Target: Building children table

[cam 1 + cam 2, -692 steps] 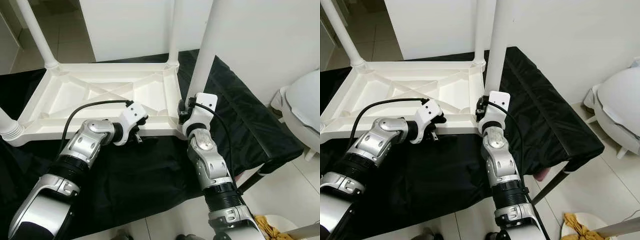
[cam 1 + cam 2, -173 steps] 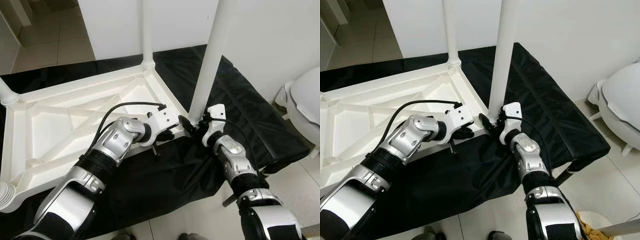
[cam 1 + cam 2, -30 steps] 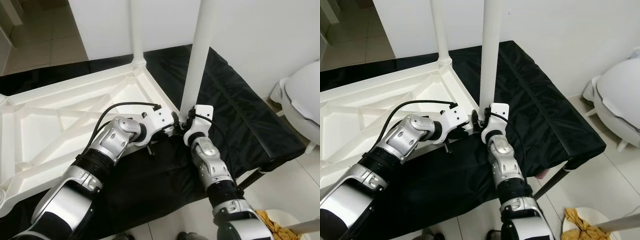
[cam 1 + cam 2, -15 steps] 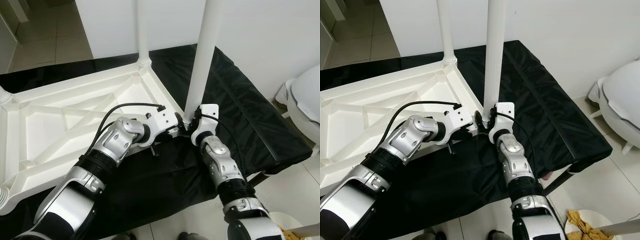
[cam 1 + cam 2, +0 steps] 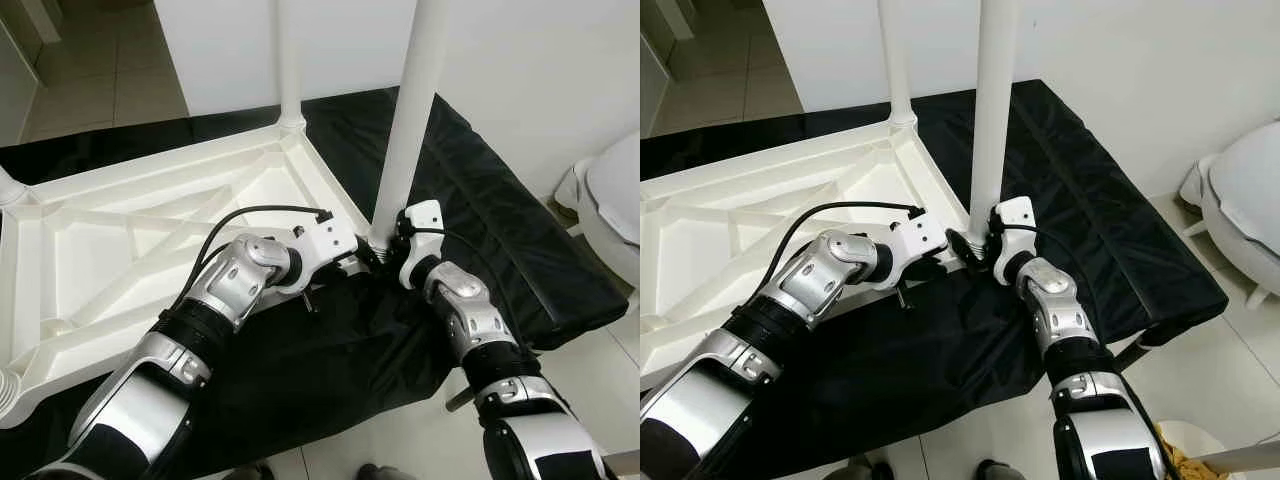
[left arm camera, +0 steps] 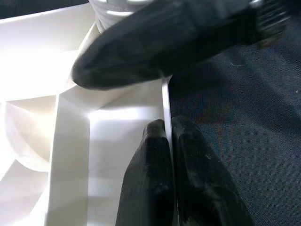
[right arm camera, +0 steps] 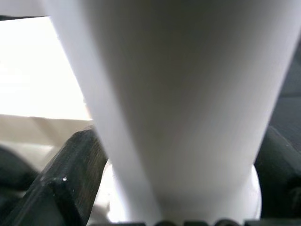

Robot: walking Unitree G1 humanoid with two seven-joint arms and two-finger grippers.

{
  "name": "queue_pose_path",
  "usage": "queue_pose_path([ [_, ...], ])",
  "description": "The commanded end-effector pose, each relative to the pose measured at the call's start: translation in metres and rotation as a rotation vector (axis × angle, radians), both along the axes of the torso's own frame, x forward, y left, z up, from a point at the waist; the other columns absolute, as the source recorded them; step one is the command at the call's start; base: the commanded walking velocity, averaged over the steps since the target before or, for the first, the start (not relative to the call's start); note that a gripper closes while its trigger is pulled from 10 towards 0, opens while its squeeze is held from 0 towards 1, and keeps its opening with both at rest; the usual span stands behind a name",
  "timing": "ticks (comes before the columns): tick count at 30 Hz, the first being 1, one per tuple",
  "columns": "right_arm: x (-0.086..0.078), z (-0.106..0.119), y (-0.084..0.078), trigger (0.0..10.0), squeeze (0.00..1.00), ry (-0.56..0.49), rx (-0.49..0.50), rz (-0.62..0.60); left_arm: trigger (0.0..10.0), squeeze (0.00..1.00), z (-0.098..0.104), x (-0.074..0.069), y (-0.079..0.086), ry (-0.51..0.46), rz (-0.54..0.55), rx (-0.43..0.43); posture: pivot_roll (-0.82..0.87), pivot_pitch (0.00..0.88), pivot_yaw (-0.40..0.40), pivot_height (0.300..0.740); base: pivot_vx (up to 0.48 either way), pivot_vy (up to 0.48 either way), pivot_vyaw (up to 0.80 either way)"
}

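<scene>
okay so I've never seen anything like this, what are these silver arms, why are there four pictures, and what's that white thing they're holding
The silver arms belong to a humanoid robot. Two pictures come from a stereo camera on its head, looking down, so they show one scene twice. The other two come from cameras on its wrists, looking along each gripper's black fingers.

On the black cloth lies a white children's table, upside down, so you see its ribbed underside. Its legs point up.

The left gripper is pinched shut on the thin edge of the table's rim, steadying it. The right gripper sits at the base of the near leg, one finger on each side of it, where the leg enters its corner socket. That close-up is why the right wrist picture is mostly white tube.

At the right edge is a white rounded object; I can't tell what.
</scene>
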State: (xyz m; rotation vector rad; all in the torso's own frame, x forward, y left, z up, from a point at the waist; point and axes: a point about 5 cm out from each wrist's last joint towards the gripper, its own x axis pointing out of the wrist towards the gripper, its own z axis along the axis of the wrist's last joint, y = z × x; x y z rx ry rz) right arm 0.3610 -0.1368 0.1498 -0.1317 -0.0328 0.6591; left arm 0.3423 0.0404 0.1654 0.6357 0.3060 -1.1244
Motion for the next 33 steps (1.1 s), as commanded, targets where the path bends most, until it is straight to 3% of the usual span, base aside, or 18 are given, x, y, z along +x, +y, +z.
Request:
queue_pose_path([
  [1, 0.001, 0.001, 0.001, 10.0, 0.00, -0.002, 0.001, 0.041, 10.0, 0.00, -0.003, -0.007, -0.006, 0.039, -0.086, 0.037, -0.05, 0.089, 0.069, 0.740, 0.000, 0.000, 0.00],
  [5, 0.002, 0.005, -0.001, 10.0, 0.00, -0.008, 0.006, 0.076, 10.0, 0.00, -0.004, -0.007, -0.006, 0.040, -0.088, 0.038, -0.05, 0.089, 0.069, 0.740, 0.000, 0.000, 0.00],
  [6, 0.003, 0.007, -0.003, 2.5, 0.00, -0.013, -0.007, 0.088, 10.0, 0.00, -0.004, -0.008, -0.006, 0.041, -0.088, 0.039, -0.04, 0.093, 0.068, 0.740, 0.000, 0.000, 0.00],
  [9, 0.003, 0.007, -0.004, 2.5, 0.00, -0.014, -0.011, 0.092, 10.0, 0.00, -0.004, -0.008, -0.006, 0.042, -0.088, 0.039, -0.04, 0.093, 0.068, 0.740, 0.000, 0.000, 0.00],
  [10, 0.003, 0.008, -0.004, 0.0, 0.00, -0.016, -0.015, 0.097, 10.0, 0.00, -0.005, -0.008, -0.006, 0.043, -0.088, 0.040, -0.04, 0.094, 0.069, 0.740, 0.000, 0.000, 0.00],
  [19, 0.000, 0.000, -0.005, 0.0, 0.00, -0.001, 0.001, 0.101, 10.0, 0.00, -0.007, -0.010, -0.005, 0.052, -0.091, 0.044, -0.04, 0.097, 0.070, 0.740, 0.000, 0.000, 0.00],
  [23, 0.000, -0.007, -0.005, 0.0, 0.00, 0.023, 0.033, -0.006, 10.0, 0.00, -0.007, -0.010, -0.005, 0.052, -0.092, 0.043, -0.04, 0.096, 0.067, 0.740, 0.000, 0.000, 0.00],
  [25, 0.000, -0.012, -0.001, 0.0, 0.00, 0.036, 0.093, -0.118, 10.0, 0.00, -0.007, -0.011, -0.006, 0.050, -0.093, 0.042, -0.04, 0.094, 0.063, 0.740, 0.000, 0.000, 0.00],
  [26, 0.000, -0.012, -0.001, 0.0, 0.00, 0.036, 0.093, -0.118, 10.0, 0.00, -0.007, -0.011, -0.006, 0.050, -0.093, 0.042, -0.04, 0.094, 0.063, 0.740, 0.000, 0.000, 0.00],
  [27, 0.000, -0.016, 0.002, 0.0, 0.00, 0.065, 0.153, -0.198, 10.0, 0.00, -0.007, -0.010, -0.006, 0.048, -0.092, 0.042, -0.05, 0.093, 0.061, 0.740, 0.000, 0.000, 0.00],
  [33, 0.000, -0.026, 0.007, 0.0, 0.00, 0.145, 0.260, -0.375, 10.0, 0.00, -0.007, -0.010, -0.006, 0.046, -0.093, 0.040, -0.05, 0.090, 0.059, 0.740, 0.000, 0.000, 0.00],
])
